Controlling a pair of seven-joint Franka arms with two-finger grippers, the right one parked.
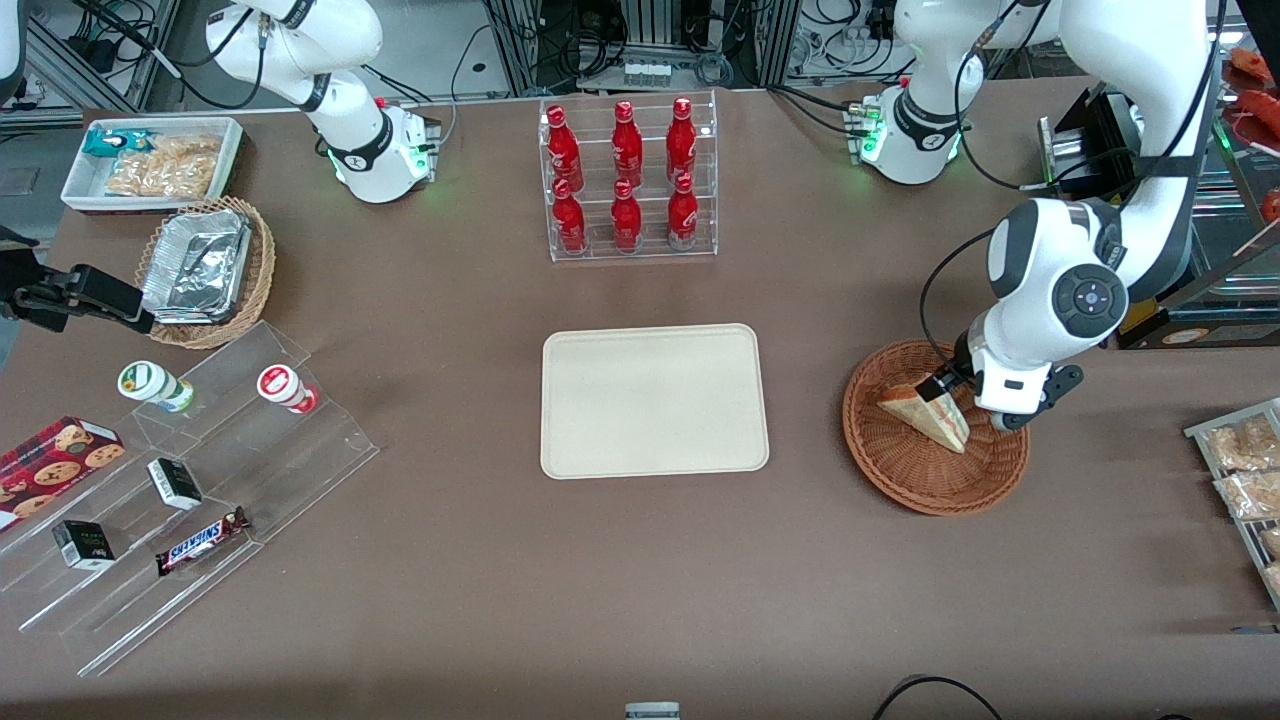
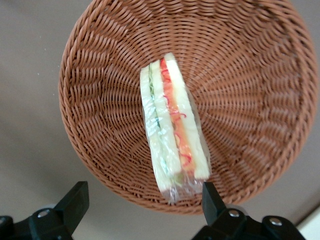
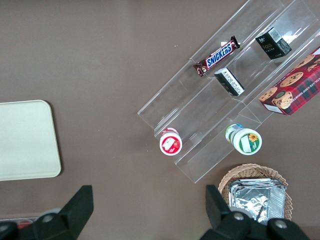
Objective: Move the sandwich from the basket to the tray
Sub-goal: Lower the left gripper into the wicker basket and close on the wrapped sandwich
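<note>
The tray (image 1: 655, 400) lay flat and bare near the table's middle, a smooth beige rectangle with rounded corners and a low rim, seemingly waiting for its load. Toward the working arm's end of the table sat the basket (image 1: 935, 428), round, shallow, tightly woven in reddish-brown wicker. The sandwich (image 1: 925, 412) rested inside it, a wedge of pale bread with a toasted crust, wrapped in clear film, its red, orange and green layers showing at the cut edge. The gripper (image 1: 968, 395) hung over the basket, well above the sandwich. In the wrist view its black fingers (image 2: 76, 201) stood spread wide, gripping nothing, one tip appearing close beside the wedge's end. That spread looked like preparation for straddling the wedge; the soft bread would likely squash under a hard pinch.
</note>
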